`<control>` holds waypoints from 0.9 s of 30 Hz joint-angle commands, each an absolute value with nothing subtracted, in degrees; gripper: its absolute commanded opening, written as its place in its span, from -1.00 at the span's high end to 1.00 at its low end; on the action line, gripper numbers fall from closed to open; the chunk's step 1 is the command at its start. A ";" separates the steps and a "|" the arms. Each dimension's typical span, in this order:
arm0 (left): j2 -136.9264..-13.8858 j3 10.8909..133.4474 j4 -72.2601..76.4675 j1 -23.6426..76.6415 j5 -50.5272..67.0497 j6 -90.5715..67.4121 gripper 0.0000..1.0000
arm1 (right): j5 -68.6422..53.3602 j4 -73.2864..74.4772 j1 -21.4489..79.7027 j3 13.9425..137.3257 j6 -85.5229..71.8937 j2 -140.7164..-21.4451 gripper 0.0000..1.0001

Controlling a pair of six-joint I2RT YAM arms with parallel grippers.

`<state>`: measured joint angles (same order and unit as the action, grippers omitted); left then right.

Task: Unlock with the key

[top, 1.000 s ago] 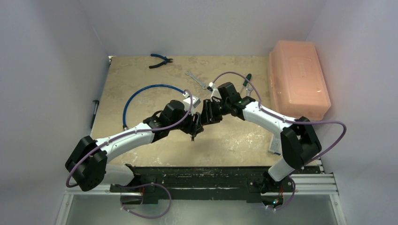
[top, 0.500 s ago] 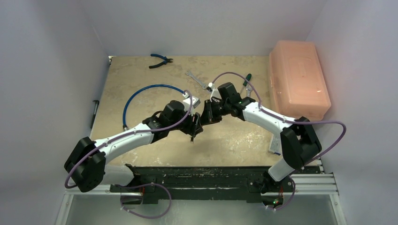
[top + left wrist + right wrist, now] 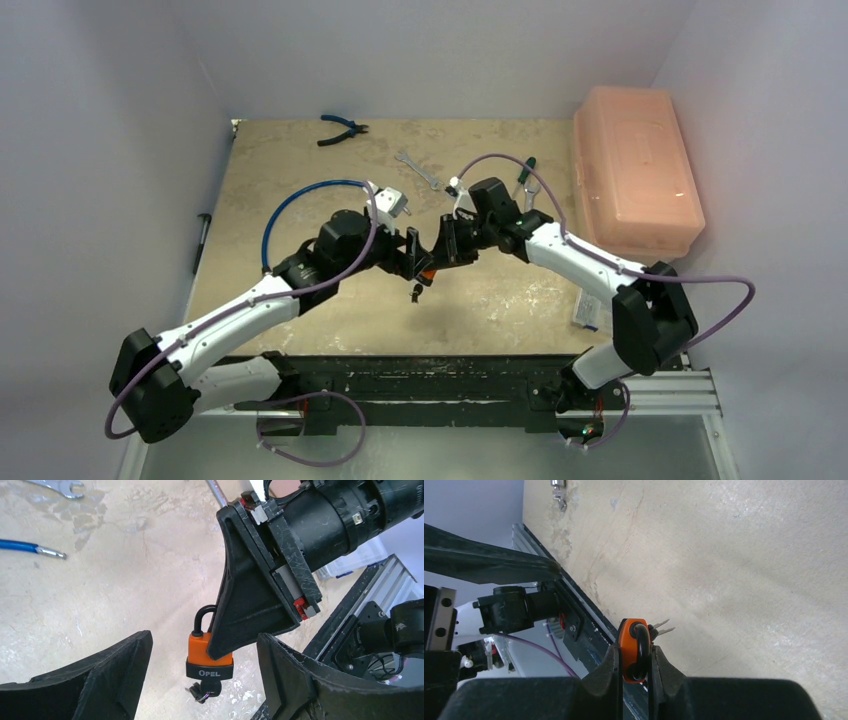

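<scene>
Item 1 — right gripper (image 3: 634, 656): my jaws are pressed onto the padlock (image 3: 209, 656), one finger on each flat side. From the left wrist view one black finger (image 3: 250, 610) covers part of the orange body and one leg of the shackle.

Item 2 — padlock: orange body with a black lower band lettered OPEL and a black shackle at the top. It is held upright above the table (image 3: 500, 300), near the middle, between my two grippers. Whether the shackle is latched or released I cannot tell, as its far leg is hidden.

Item 3 — key (image 3: 204, 692): it projects from the underside of the padlock body. It is dark and partly blurred. Metal ends show past the body in the right wrist view.

Item 4 — left gripper (image 3: 203, 645): jaws spread wide, a finger standing to either side of the padlock and apart from it. They touch neither the lock nor the key.

Item 5 — sundries on the table, all well apart from the padlock:
- blue cable (image 3: 300, 200), looped at the left
- pliers (image 3: 342, 128) with blue handles, at the far edge
- wrench (image 3: 415, 168), beyond my grippers
- pale orange plastic box (image 3: 635, 170), lid shut, along the right side
</scene>
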<state>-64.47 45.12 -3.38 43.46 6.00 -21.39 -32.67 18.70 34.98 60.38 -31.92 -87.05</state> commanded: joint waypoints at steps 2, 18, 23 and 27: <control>-58.47 47.33 -2.15 43.09 5.04 -18.20 -0.61 | -29.26 19.16 34.77 61.29 -33.87 -81.88 1.00; -52.34 39.37 7.57 43.74 -1.87 -8.95 -0.77 | -11.24 24.46 33.25 61.86 -39.96 -68.40 1.00; -52.91 33.79 15.48 44.19 1.47 -3.10 -0.70 | -8.31 25.26 33.12 61.22 -41.32 -64.99 1.00; -53.24 31.72 18.70 45.95 3.75 -0.37 -0.59 | -7.58 25.27 33.05 60.34 -42.08 -62.88 1.00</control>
<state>-53.17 32.95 10.28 44.12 0.71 -5.58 -9.78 26.68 33.32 60.38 -40.12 -65.84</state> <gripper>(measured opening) 0.815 0.213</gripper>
